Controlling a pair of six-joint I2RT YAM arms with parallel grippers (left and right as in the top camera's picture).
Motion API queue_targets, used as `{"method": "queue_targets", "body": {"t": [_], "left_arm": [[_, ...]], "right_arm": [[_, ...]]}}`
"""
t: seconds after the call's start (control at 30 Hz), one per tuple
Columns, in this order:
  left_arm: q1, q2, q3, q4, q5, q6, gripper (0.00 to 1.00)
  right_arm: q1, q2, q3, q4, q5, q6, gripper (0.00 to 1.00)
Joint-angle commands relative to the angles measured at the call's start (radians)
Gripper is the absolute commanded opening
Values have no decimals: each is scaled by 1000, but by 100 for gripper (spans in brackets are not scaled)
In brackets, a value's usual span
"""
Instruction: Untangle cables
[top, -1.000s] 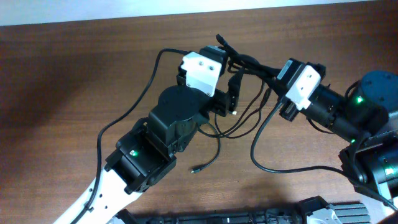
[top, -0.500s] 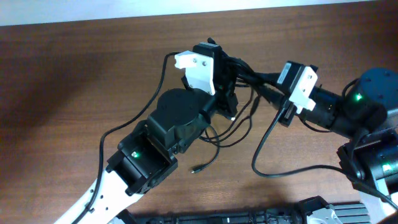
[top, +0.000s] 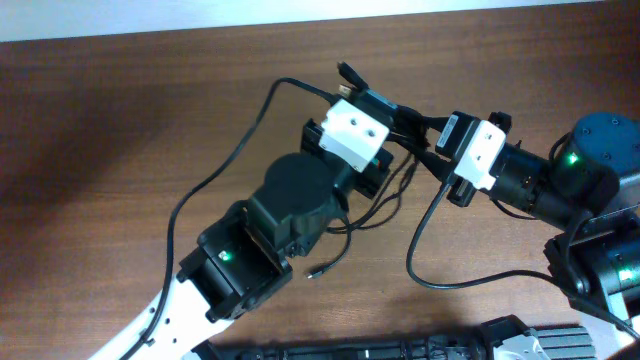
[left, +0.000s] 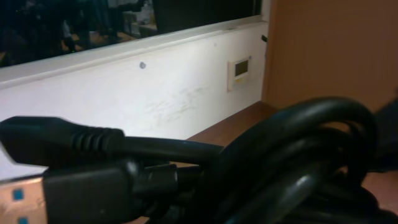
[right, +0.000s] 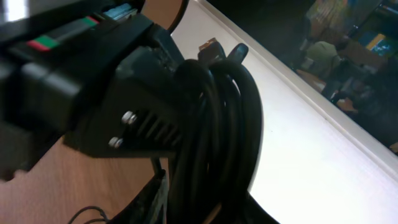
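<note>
Clamping a knotted bundle of black cables high above a wood-grain table, the left gripper has its fingers pressed together on the cords. The right gripper meets the same bundle from the opposite side, its fingers slightly open among the cords and closing. Nearest the left wrist camera, a USB plug with a metal shell and blue insert lies beside a ribbed black strain relief and thick, glossy rubber loops. Seen from the right wrist, a matte black housing next to the coil carries a small red-and-green strip, too blurred to read, and two bright screw heads. Below the bundle, slack loops trail onto the tabletop, where one small plug end lies apart. Beyond the table's far edge, a white wall bears a pale rectangular plate.
</note>
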Motion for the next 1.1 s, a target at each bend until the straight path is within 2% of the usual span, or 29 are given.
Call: {"method": "queue_targets", "body": {"t": [0.0,0.1,0.13,0.17,0.2,0.23,0.3,0.33,0.37,0.4,0.43,0.47,0.63,0.73,0.8,0.83,0.97,1.07], "left_arm": [[-19,-16,28,6,-78,14,0],[-19,-28,28,2,-193,-35,0],[-19,-34,28,0,-215,-35,0],[-19,-38,28,-2,-242,-51,0],[-19,-43,28,-8,-278,-85,0],[-19,-47,28,-9,-276,-88,0],[-19,-50,28,-12,-275,-145,0],[-19,-50,28,-14,-266,-164,0],[-20,-49,28,-16,-251,-166,0],[-20,-49,28,-16,-232,-166,0],[-20,-49,28,-16,-216,-166,0],[-20,-50,28,-16,-216,-166,0],[-20,-49,28,-20,-215,-166,0],[-20,-49,28,-19,-215,-166,0],[-20,-49,28,-15,-176,-166,0],[-20,-49,28,-14,-143,-166,0],[-19,-49,28,-16,-142,-166,0],[-19,-50,28,-16,-279,-166,0]], "right_arm": [[5,-8,6,3,19,-4,25],[5,-8,6,3,41,-4,26],[5,-8,6,3,47,-4,37],[5,-8,6,3,60,-3,57],[5,-8,6,4,71,-4,72],[5,-8,6,5,70,-4,82],[5,-8,6,7,70,-4,93],[5,-8,6,11,70,-4,94],[5,-8,6,14,70,-4,93],[5,-8,6,24,69,-4,76],[5,-8,6,31,64,-4,52],[5,-8,6,38,50,-4,47],[5,-8,6,56,8,-5,46],[5,-8,6,79,-37,-4,35],[5,-8,6,79,-37,-4,19],[5,-8,6,79,-37,-4,6],[5,-8,6,79,-36,-4,4],[5,-10,6,74,-31,-3,4]]}}
